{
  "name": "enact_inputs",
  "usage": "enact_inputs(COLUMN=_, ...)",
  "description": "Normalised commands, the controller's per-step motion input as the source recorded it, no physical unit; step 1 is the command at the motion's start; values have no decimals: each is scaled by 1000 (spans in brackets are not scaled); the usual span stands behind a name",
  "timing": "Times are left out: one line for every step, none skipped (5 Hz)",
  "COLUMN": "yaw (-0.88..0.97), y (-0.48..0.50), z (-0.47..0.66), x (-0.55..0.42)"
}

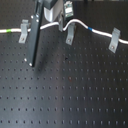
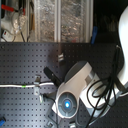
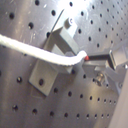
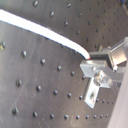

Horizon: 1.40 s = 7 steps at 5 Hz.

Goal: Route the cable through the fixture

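In the first exterior view the white cable (image 1: 45, 25) runs across the far side of the board. Its green band (image 1: 9, 31) is near the left fixture (image 1: 23, 33) and its blue band (image 1: 90, 30) is between the middle fixture (image 1: 71, 34) and the right fixture (image 1: 115, 40). My gripper (image 1: 62, 21) is shut on the cable, lifting it into a hump just above the middle fixture. In the first wrist view the cable (image 3: 40, 52) crosses the bare board and ends at my gripper (image 3: 89, 58). The second wrist view shows the cable (image 4: 45, 32) meeting the gripper (image 4: 87, 59) above a metal clip (image 4: 94, 90).
The black perforated board (image 1: 75, 90) fills the near part of the first exterior view. A dark bar (image 1: 34, 40) slants down in the first exterior view's left, in front of the cable. In the second exterior view the arm (image 2: 75, 95) hides much of the board, and clutter (image 2: 45, 20) lines its far edge.
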Motion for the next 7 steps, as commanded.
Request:
enact_inputs(yaw=-11, y=-339, z=1, x=21)
enact_inputs(yaw=-49, y=-542, z=-18, x=26)
enact_inputs(yaw=-34, y=-627, z=-36, x=53)
enact_inputs(yaw=-26, y=-338, z=-2, x=-64)
enact_inputs(yaw=0, y=8, z=0, x=-13)
enact_inputs(yaw=71, y=283, z=-133, x=-357)
enact_inputs(yaw=494, y=228, z=-48, x=-159)
